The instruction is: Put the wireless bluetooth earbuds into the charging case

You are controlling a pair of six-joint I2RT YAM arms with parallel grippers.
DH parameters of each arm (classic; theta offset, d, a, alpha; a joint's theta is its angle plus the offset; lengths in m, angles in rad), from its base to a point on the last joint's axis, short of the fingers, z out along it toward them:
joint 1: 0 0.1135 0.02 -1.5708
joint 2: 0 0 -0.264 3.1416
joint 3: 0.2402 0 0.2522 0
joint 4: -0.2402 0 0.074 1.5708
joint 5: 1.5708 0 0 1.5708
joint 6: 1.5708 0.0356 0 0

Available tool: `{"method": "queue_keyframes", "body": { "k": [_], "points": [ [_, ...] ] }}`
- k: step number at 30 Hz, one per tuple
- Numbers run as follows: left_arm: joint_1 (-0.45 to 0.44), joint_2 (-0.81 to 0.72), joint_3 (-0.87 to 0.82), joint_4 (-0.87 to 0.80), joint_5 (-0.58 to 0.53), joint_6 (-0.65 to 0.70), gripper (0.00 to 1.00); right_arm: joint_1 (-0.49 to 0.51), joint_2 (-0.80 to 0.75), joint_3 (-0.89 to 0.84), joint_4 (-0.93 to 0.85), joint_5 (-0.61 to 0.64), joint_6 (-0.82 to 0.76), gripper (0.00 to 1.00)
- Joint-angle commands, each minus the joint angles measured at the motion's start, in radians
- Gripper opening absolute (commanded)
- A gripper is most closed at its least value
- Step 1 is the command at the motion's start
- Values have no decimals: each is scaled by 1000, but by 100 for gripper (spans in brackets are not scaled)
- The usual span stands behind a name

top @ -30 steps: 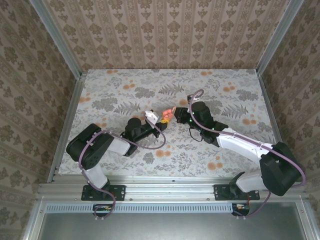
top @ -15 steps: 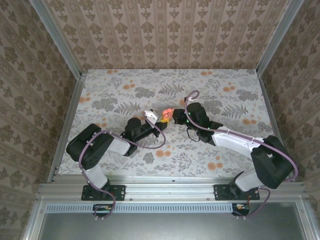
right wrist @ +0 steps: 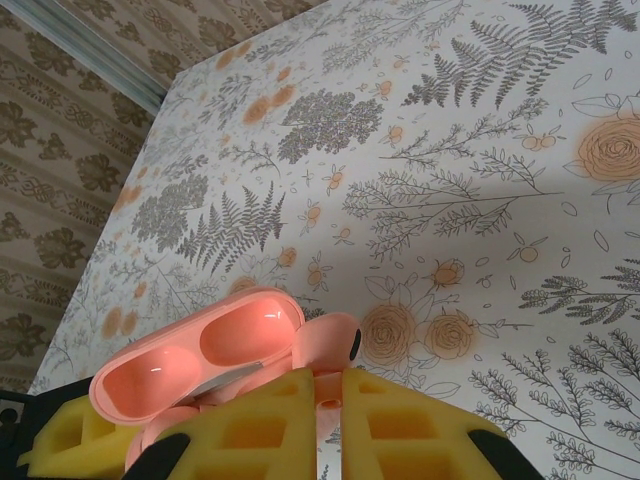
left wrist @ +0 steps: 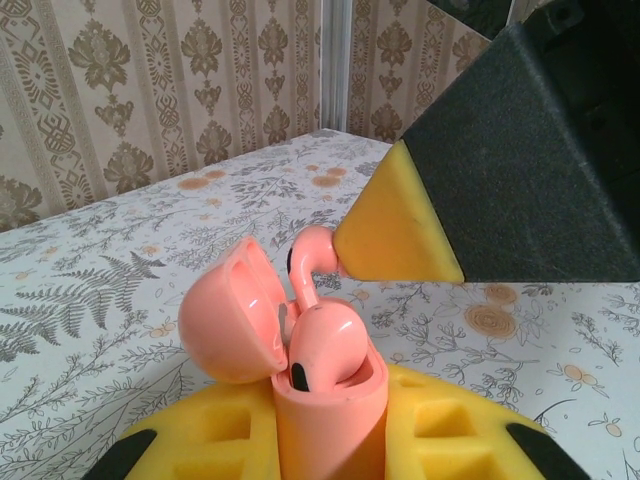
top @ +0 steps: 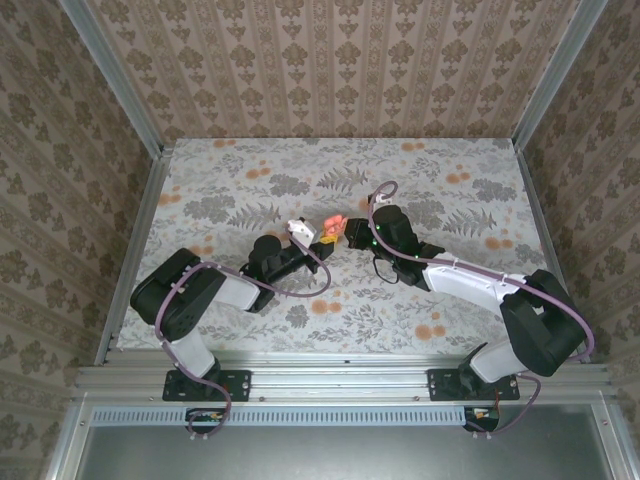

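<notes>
A coral-pink charging case (left wrist: 325, 420) stands upright between my left gripper's (left wrist: 330, 435) yellow pads, which are shut on it. Its lid (left wrist: 225, 320) hangs open to the left. One pink earbud (left wrist: 325, 345) sits in a socket of the case. My right gripper (right wrist: 330, 420) is shut on a second pink earbud (right wrist: 338, 345), just above the case; its stem (left wrist: 305, 290) points down into the case beside the seated one. From above, the case (top: 333, 222) lies between the left gripper (top: 312, 236) and the right gripper (top: 347, 230) at mid-table.
The floral table (top: 440, 180) spreads out all round the two grippers. Patterned walls and metal frame rails (top: 150, 200) close it in on the left, back and right. The open lid (right wrist: 200, 355) faces the right wrist camera.
The right gripper has moved slightly left with its earbud, closer to the open case. The left gripper and case have hardly shifted.
</notes>
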State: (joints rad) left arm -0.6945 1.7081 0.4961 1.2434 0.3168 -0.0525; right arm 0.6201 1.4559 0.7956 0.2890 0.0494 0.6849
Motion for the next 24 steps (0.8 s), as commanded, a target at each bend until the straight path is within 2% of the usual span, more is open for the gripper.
{"method": "queue_keyframes", "body": {
  "k": [1,17,24],
  "points": [
    [-8,-27,12,45,-5,-11,9,7,14,1,22,2,-4,12],
    [-8,-36,3,44,-12,-3,9,15,47,22,32,-49,-13,15],
    [-10,-39,1,44,-13,-1,9,15,22,16,24,-31,-15,29]
  ]
}}
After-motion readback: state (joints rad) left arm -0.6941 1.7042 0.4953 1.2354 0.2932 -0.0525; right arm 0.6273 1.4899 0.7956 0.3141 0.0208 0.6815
